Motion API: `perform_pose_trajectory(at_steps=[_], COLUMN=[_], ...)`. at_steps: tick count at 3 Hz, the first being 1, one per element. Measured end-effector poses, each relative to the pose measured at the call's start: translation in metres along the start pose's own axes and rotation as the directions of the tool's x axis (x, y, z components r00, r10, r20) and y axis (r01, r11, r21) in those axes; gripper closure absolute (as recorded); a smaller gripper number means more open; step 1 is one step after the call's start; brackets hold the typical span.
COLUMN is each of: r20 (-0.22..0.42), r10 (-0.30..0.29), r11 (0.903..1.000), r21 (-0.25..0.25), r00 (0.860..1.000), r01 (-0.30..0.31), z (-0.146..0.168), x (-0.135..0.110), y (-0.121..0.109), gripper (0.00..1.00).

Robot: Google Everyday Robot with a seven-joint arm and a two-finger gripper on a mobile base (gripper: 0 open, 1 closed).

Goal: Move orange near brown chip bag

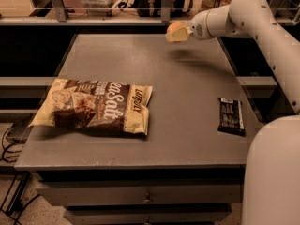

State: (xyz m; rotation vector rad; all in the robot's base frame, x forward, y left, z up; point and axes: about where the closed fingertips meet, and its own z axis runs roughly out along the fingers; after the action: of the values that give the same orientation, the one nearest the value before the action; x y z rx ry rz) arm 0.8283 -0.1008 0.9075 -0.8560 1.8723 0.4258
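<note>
Where the frame is nearest, the white robot body (274,172) fills the lower right corner, in front of the table's right end. Next back, the grey table (187,93) has drawer fronts (147,198) under its near edge. Some cables (9,139) lie on the floor off its left side.

On the near-left part of the tabletop the brown chip bag (93,107) lies flat, long axis left to right, "Sea Salt" lettering up, cream edges at both ends. Over by the right edge a black snack bar wrapper (231,116) lies flat, well apart from the bag and roughly level with it in depth.

Farther back, the white arm (262,27) comes in from the right and reaches leftward over the far right part of the table. At its end the gripper (172,33) sits above the far edge, right of centre, clamped on the orange (175,28). That orange is off the surface, held in the air, with a soft shadow (187,55) on the tabletop below it. It is well apart from the brown chip bag: far side vs near-left.

Behind the table is a shelf rail (117,20) with clutter; can't tell what it is.
</note>
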Motion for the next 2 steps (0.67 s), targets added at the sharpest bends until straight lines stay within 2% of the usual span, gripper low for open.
perform_pose_trajectory(at_steps=[1,2], r20=[0.000,-0.016], r10=[0.000,-0.066], r11=[1.0000,0.9960], r21=[0.000,-0.061], r00=[1.000,0.998], r01=[0.000,0.064], z=[0.000,0.003], x=[0.000,-0.004], y=[0.000,0.027], gripper=[1.00,1.00])
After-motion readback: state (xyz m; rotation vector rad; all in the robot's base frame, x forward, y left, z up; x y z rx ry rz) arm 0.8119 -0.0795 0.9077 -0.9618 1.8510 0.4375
